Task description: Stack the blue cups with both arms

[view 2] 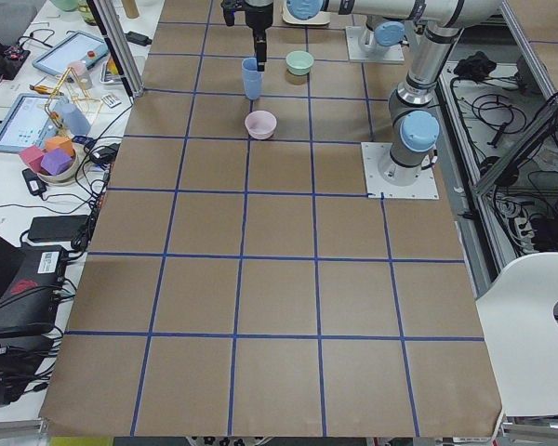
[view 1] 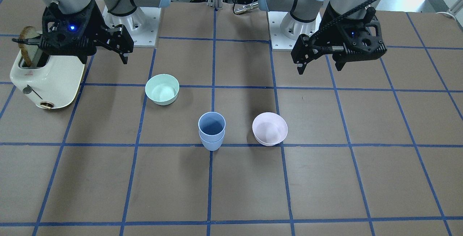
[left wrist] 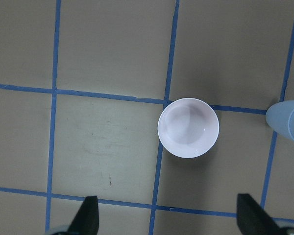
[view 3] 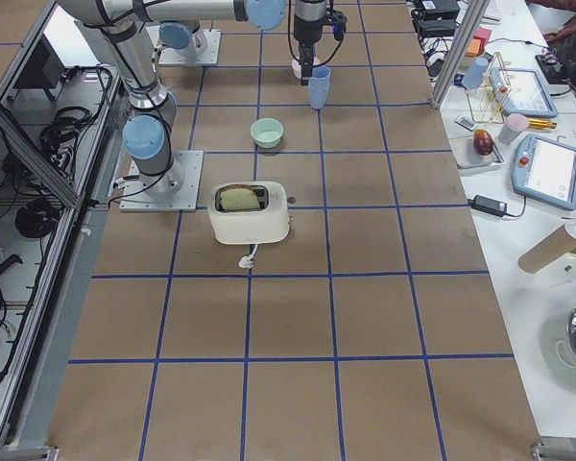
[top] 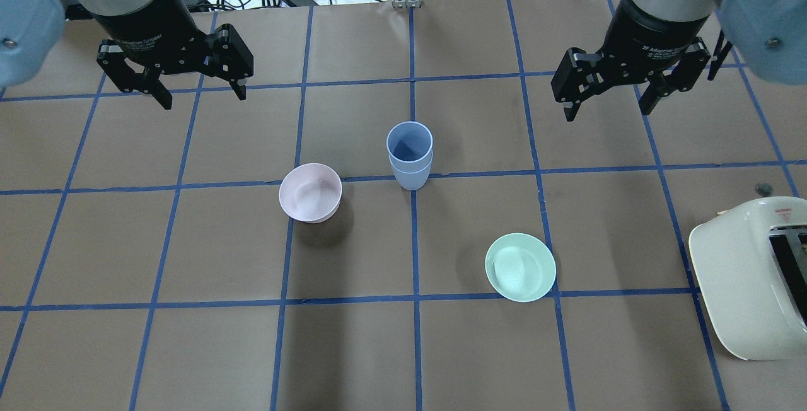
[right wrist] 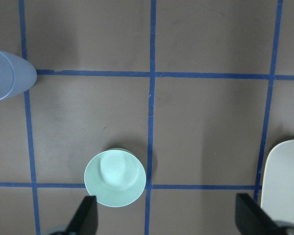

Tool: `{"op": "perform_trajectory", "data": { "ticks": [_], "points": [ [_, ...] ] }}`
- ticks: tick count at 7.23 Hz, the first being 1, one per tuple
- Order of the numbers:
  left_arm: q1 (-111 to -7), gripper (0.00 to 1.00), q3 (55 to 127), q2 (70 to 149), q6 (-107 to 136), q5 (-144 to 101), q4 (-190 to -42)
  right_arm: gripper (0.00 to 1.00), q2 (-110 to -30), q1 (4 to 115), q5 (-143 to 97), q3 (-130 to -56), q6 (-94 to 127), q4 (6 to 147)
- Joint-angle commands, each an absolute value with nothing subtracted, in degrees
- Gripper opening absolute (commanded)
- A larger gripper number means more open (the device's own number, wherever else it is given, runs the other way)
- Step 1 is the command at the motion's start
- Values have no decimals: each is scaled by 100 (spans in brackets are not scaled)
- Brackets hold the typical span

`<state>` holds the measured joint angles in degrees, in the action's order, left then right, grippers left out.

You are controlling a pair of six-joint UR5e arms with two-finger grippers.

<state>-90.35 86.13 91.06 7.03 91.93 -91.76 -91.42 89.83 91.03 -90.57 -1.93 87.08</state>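
Blue cups nested, task looks done from my end.
Overhead, left to right: left gripper [top: 203,99] up high, jaws spread, empty; pink bowl [top: 310,192]; blue cups [top: 410,156] one inside the other, upright mid-tabletop [top: 189,241]; mint bowl [top: 520,266]; right gripper [top: 606,113] jaws spread, empty. I judge the cups light, stiff, slick and tippy when stacked, so I'd pinch the upper rim wall.

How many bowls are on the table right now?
2. The pink bowl sits beside the stacked blue cups; the mint-green bowl sits nearer the toaster. None appears hidden.
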Motion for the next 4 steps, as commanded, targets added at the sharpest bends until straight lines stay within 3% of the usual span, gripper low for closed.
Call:
{"op": "perform_trajectory", "data": {
  "ticks": [1,4],
  "points": [
    [-9035,100,8613,9105,703,9193,-9176,100,-9132,8991,9088,-9070,-185,8701],
    [-9035,100,8613,9105,703,9193,-9176,100,-9132,9009,9062,-9105,-193,8710]
  ]
}}
